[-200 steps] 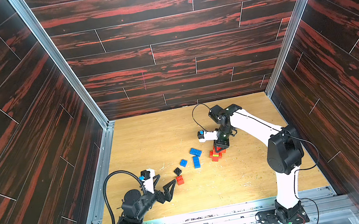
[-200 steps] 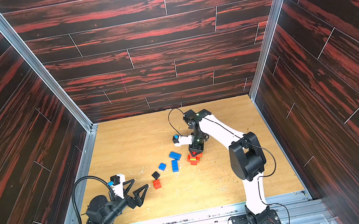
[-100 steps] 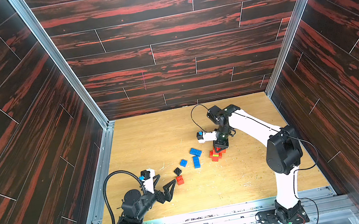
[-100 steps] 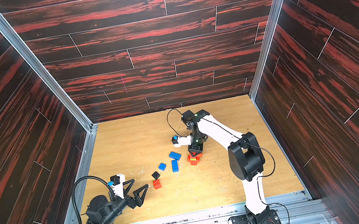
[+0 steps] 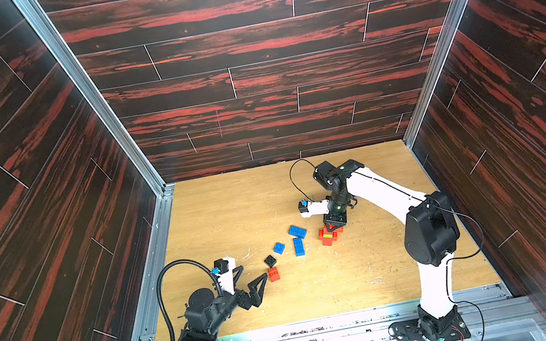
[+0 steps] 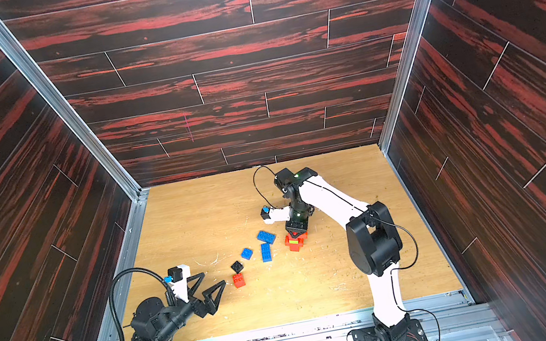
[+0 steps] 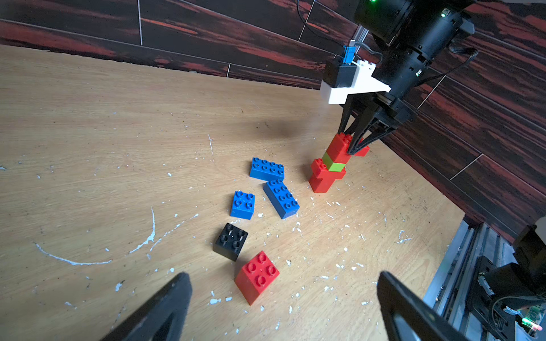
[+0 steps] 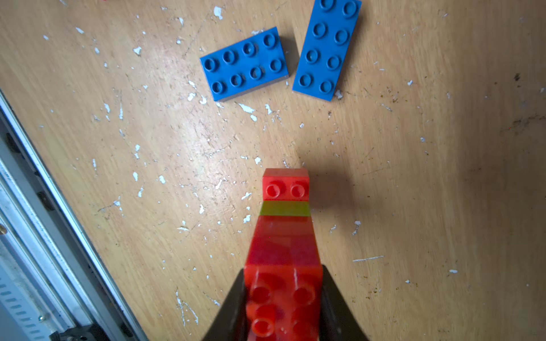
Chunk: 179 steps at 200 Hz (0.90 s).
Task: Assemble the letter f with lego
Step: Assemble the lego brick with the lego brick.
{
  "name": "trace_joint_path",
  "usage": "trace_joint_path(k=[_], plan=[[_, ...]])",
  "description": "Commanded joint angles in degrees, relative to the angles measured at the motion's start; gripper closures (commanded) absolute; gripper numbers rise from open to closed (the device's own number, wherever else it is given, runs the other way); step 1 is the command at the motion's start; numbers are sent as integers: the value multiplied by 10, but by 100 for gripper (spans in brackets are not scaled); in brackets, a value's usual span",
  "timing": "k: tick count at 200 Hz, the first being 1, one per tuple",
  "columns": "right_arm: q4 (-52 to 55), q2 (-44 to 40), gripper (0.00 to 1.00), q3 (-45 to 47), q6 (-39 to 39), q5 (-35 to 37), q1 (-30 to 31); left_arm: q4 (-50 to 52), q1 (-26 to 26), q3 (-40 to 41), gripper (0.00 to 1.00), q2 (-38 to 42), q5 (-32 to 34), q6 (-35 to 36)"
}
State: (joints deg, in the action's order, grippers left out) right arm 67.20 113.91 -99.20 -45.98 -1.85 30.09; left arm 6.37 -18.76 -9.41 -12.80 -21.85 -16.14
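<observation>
A lego stack [image 5: 330, 236] of red bricks with one lime green brick [image 7: 334, 166] in it stands on the wooden floor. My right gripper [image 5: 335, 223] comes down on it from above and is shut on the top red brick [image 8: 283, 283]. To the stack's left lie two blue oblong bricks [image 5: 297, 231] [image 5: 299, 246], then a blue square brick [image 5: 279, 247], a black brick [image 5: 270, 261] and a loose red square brick [image 5: 274, 274]. My left gripper [image 5: 253, 272] hovers open just left of that red brick [image 7: 257, 276], holding nothing.
Dark wood-pattern walls [image 5: 248, 81] close in the floor on three sides. A metal rail [image 5: 310, 328] runs along the front edge, by both arm bases. White flecks and scratches mark the floor [image 7: 88, 147].
</observation>
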Motion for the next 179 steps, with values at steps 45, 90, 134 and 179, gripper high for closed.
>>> trace_joint_path(k=[45, 90, 134, 179], plan=[[38, 70, 89, 63, 17, 67, 7, -10, -1, 3, 0, -3, 1, 0], [28, 36, 89, 61, 8, 57, 10, -10, -1, 3, 0, -3, 1, 0], [16, 17, 88, 58, -3, 45, 12, -9, -2, 3, 0, -3, 0, 0], [2, 8, 84, 55, -13, 24, 12, -9, -1, 3, 0, -3, 1, 0]])
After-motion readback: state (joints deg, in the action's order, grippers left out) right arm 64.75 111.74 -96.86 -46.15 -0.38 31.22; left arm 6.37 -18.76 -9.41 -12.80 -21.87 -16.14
